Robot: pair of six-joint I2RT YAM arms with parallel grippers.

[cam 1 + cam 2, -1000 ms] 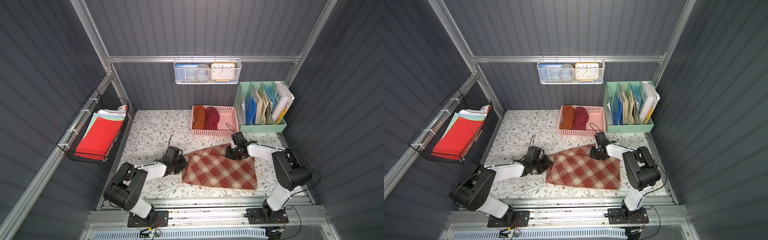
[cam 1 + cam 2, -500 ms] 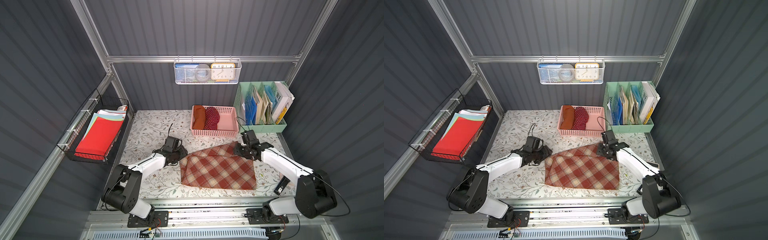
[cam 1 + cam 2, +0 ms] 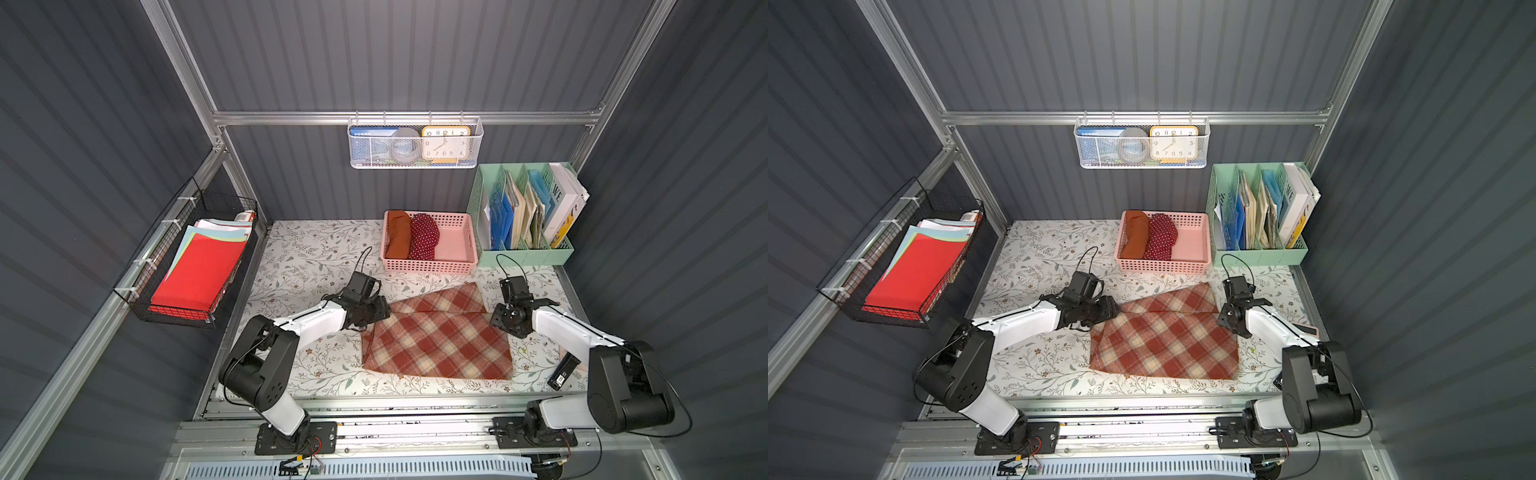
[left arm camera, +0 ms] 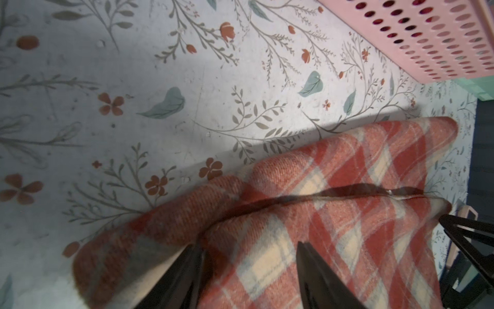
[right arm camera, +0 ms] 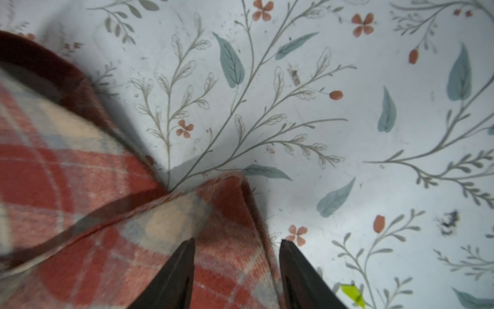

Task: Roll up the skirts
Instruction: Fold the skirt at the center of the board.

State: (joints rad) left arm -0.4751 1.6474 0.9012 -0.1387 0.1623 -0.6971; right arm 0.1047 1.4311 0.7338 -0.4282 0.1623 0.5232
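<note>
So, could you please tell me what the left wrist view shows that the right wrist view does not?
Left wrist only: the pink perforated plastic basket. Right wrist only: a small yellow-green scrap. Both: the red-and-cream plaid cloth skirt on the floral-printed tabletop, with that arm's open black fingers at its edge.

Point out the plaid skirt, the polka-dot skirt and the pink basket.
plaid skirt (image 3: 436, 349): in a top view, middle of its flat lower panel.
polka-dot skirt (image 3: 424, 237): in a top view, middle of the roll.
pink basket (image 3: 428, 266): in a top view, its front wall.
</note>
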